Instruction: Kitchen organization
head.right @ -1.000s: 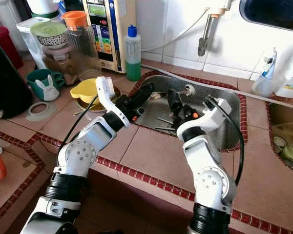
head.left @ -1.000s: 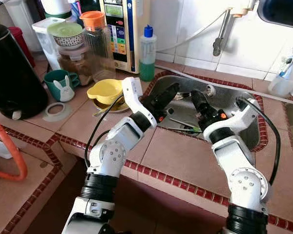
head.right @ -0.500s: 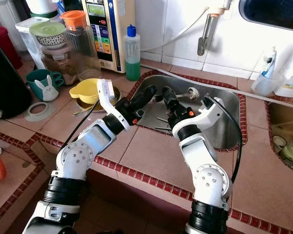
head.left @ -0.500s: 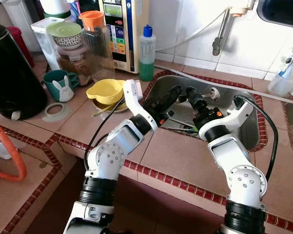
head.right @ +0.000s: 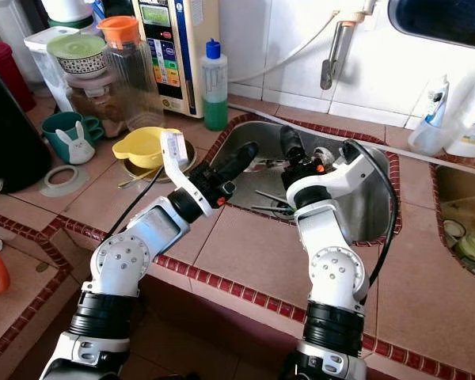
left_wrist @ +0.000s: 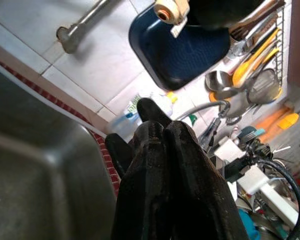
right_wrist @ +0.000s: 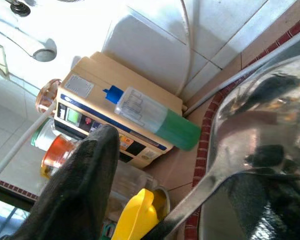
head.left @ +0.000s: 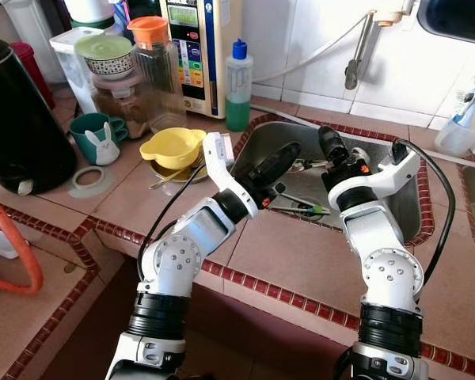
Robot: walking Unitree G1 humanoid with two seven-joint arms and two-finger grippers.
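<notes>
The right gripper [head.left: 329, 142] has risen from the stainless steel sink [head.left: 396, 207], gripping a large steel ladle [right_wrist: 260, 135]; left gripper [head.left: 283, 152] closed, empty.

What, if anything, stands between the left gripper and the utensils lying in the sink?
Nothing visible. The left gripper, fingers shut, hovers above the sink's left side, with the utensils lying open just below it. The right gripper hovers beside, not between.

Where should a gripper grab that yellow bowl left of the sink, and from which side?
Grip the yellow bowl by its near rim, coming from above: it sits open side up on a plate, and jars crowd behind it.
</notes>
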